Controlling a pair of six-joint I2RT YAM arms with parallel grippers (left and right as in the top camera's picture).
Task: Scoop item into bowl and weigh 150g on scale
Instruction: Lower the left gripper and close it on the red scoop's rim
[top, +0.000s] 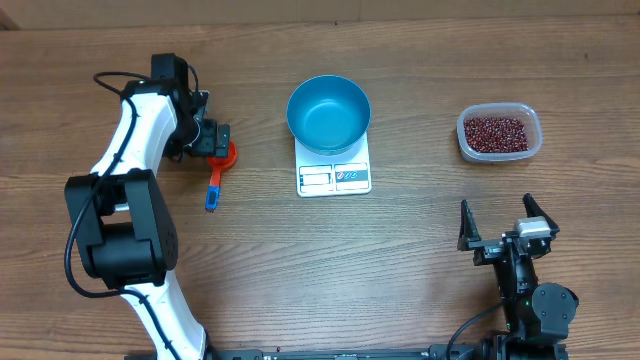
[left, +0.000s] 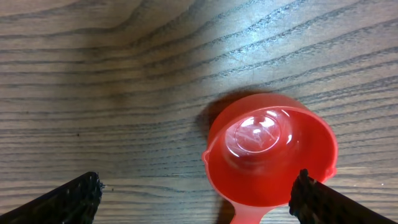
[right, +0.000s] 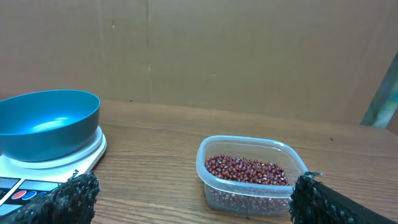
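The empty blue bowl (top: 328, 113) (right: 50, 124) stands on the white scale (top: 334, 178) (right: 68, 163) at the table's middle back. Dark red beans (top: 497, 131) (right: 245, 169) fill a clear plastic tub (top: 468, 146) (right: 249, 199) at the right. A red scoop (top: 230, 154) (left: 270, 149) with a blue handle (top: 212, 192) lies open side up at the left. My left gripper (top: 216, 140) (left: 196, 193) hovers open just over the scoop's cup, which sits near the right finger (left: 323, 202). My right gripper (top: 508, 226) (right: 193, 196) stands open near the front right, facing the tub and apart from it.
A brown cardboard wall rises behind the table in the right wrist view. The left arm's white links reach from the front left corner up to the scoop. Bare wood lies between the scale and the tub.
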